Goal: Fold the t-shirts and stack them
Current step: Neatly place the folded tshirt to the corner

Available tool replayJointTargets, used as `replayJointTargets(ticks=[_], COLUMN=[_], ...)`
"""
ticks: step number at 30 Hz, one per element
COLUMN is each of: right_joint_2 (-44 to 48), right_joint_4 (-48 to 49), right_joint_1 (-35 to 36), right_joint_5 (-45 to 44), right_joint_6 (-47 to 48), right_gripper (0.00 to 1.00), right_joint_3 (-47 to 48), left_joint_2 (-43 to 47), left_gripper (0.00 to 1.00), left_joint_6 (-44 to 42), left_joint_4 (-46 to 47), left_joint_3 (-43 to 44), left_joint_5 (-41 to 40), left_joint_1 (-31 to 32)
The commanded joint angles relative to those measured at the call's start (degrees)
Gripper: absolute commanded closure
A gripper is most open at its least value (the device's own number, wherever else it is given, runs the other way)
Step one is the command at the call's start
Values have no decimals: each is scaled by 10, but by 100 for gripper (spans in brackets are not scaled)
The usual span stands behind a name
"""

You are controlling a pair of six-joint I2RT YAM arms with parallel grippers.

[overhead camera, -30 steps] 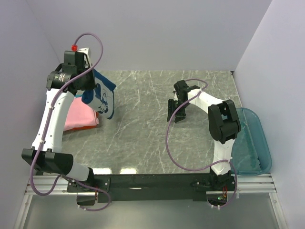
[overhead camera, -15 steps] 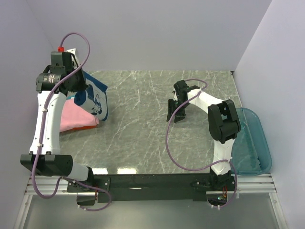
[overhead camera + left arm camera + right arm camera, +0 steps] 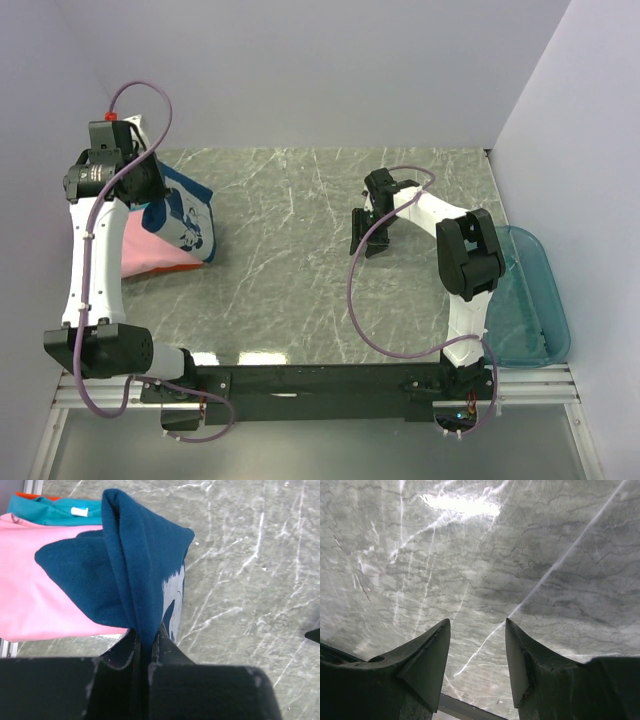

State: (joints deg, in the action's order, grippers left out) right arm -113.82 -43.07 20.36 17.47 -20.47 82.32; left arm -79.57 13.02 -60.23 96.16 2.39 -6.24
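My left gripper (image 3: pixel 150 205) is shut on a folded dark navy-blue t-shirt (image 3: pixel 188 212) with a white print. It holds it over the pink t-shirt (image 3: pixel 135 245) at the table's left. In the left wrist view the navy shirt (image 3: pixel 125 575) hangs from my pinched fingers (image 3: pixel 145 647) above the pink shirt (image 3: pixel 30 595). A teal shirt (image 3: pixel 45 511) and a sliver of an orange one (image 3: pixel 25 495) lie under the pink. My right gripper (image 3: pixel 368 245) is open and empty over bare table at centre right; in the right wrist view (image 3: pixel 477 630) only marble shows between the fingers.
A translucent teal plastic tub (image 3: pixel 530 300) sits at the right edge of the table. Walls close in the left, back and right sides. The grey marble tabletop (image 3: pixel 300 270) lies between the arms.
My left gripper has carried the navy t-shirt leftward and a little to the front, so it now hangs over the pink shirt's stack. The right arm has not moved.
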Motion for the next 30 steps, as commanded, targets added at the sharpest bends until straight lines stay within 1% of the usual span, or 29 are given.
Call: replayJointTargets(ticks=[1,7,19,22,28,29,30], right_joint_2=[2,6,12,16,24,26,26], right_joint_4=[6,7,-4,-9,-17,-17,-16], right_joint_1=[-1,-1,-1,-1,-1,-1,-1], right_joint_5=[3,2,0,1,-3,-3,-1], right_joint_6=[7,7,13,14,17,18,17], right_gripper=[45,45,45,45,45,45,45], right_joint_3=[-9,-20,-14,-9,-2,-3,-4], left_joint_2=[19,16,-4,-9,-28,-30,-34], left_gripper=[100,100,100,100,100,100,100], left_joint_6=[-19,-25,-22,-19,-10,-8,-6], left_joint_4=[48,75,109,121,138,145,145], left_joint_3=[-11,-48,-112,-135,-156,-157,-157], left_joint_5=[22,31,-23,-22,-22,-37,-35], left_joint_1=[-18,-56,-119,-144,-185,-191,-198])
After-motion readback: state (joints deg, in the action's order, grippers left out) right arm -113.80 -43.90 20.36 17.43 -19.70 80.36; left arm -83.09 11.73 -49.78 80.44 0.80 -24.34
